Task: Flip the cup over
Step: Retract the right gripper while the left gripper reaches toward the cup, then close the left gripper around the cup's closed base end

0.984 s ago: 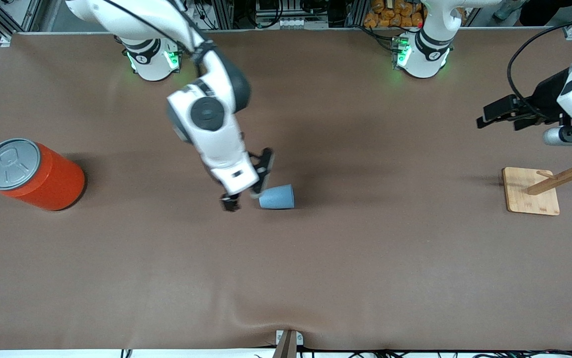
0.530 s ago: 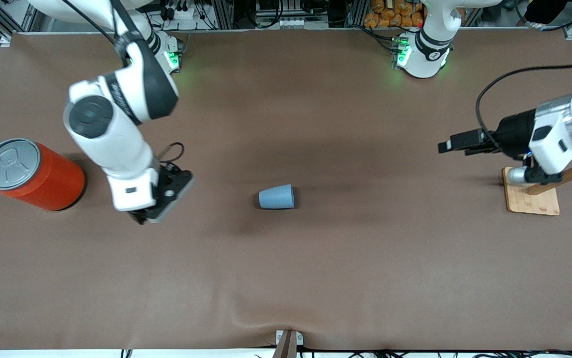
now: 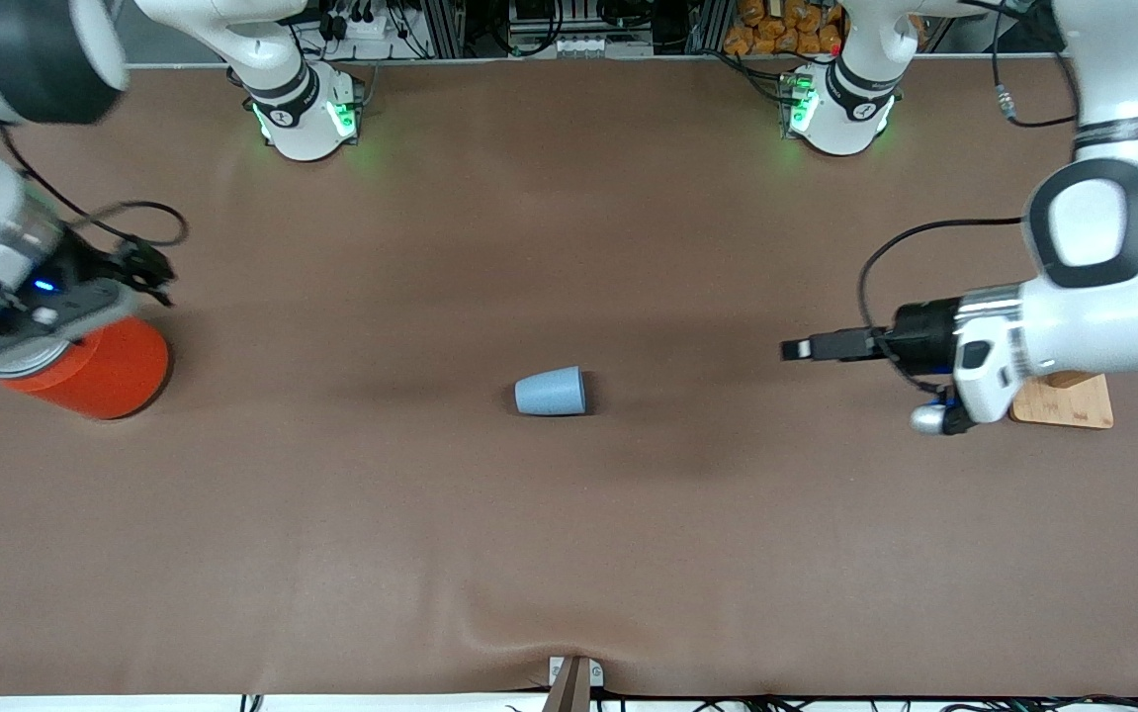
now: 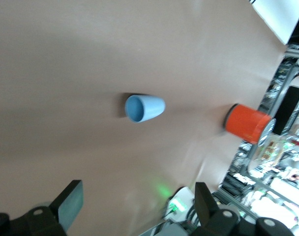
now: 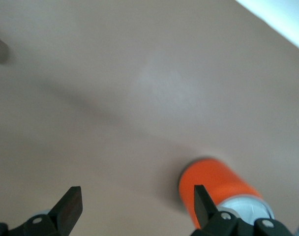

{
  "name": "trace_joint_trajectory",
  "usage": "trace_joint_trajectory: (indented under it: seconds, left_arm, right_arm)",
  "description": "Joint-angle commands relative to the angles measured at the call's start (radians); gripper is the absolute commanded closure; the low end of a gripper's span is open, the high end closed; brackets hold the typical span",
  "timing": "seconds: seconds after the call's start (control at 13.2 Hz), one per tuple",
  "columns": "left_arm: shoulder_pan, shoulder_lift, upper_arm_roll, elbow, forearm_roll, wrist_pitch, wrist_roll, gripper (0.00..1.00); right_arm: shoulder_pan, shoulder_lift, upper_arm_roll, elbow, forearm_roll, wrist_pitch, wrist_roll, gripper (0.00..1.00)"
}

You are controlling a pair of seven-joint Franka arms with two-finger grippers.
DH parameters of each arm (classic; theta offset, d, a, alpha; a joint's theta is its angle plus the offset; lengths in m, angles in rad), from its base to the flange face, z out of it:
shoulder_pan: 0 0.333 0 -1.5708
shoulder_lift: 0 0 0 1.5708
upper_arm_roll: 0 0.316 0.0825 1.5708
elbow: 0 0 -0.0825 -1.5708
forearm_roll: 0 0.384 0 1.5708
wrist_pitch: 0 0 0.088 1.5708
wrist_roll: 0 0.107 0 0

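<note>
Left gripper (image 3: 798, 348) fingers spread, empty, over table toward cup (image 3: 550, 392) lying sideways, right gripper (image 3: 148, 267) wide, above orange can (image 3: 99, 368)

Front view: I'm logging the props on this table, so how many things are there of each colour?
Light blue: 1, the cup
Orange: 1, the can
Pale wood: 1, the rack
Total: 3

Bare table (image 3: 569, 554) all around the cup (image 3: 550, 392).
</note>
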Motion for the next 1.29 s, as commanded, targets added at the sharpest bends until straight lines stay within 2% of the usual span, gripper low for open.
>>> trace_joint_trajectory:
  seconds: [0.0,0.08,0.23,0.45,0.76,0.98,1.21]
  left_arm:
    - [-0.046,-0.003,-0.031,-0.082,-0.061,0.14,0.04,0.0]
    - [-0.057,0.018,-0.043,-0.087,-0.08,0.175,0.07,0.0]
    - [-0.071,0.074,-0.064,-0.093,-0.142,0.234,0.107,0.0]
    - [-0.072,0.17,-0.1,-0.092,-0.332,0.262,0.28,0.0]
    - [-0.113,0.287,-0.1,-0.078,-0.529,0.265,0.474,0.0]
    - [-0.141,0.339,-0.1,-0.054,-0.545,0.291,0.489,0.0]
    - [-0.182,0.379,-0.1,-0.034,-0.616,0.314,0.506,0.0]
  right_arm:
    - [-0.026,-0.035,-0.016,0.012,0.03,-0.08,0.089,0.0]
    - [-0.042,-0.037,-0.024,0.024,0.071,-0.12,0.129,0.0]
    - [-0.057,-0.067,-0.081,0.026,0.149,-0.149,0.226,0.0]
    - [-0.051,-0.087,-0.09,0.023,0.154,-0.152,0.342,0.0]
    - [-0.05,-0.094,-0.092,0.028,0.141,-0.154,0.353,0.0]
    - [-0.05,-0.092,-0.09,0.029,0.136,-0.187,0.353,0.0]
    - [-0.048,-0.091,-0.089,0.037,0.136,-0.197,0.39,0.0]
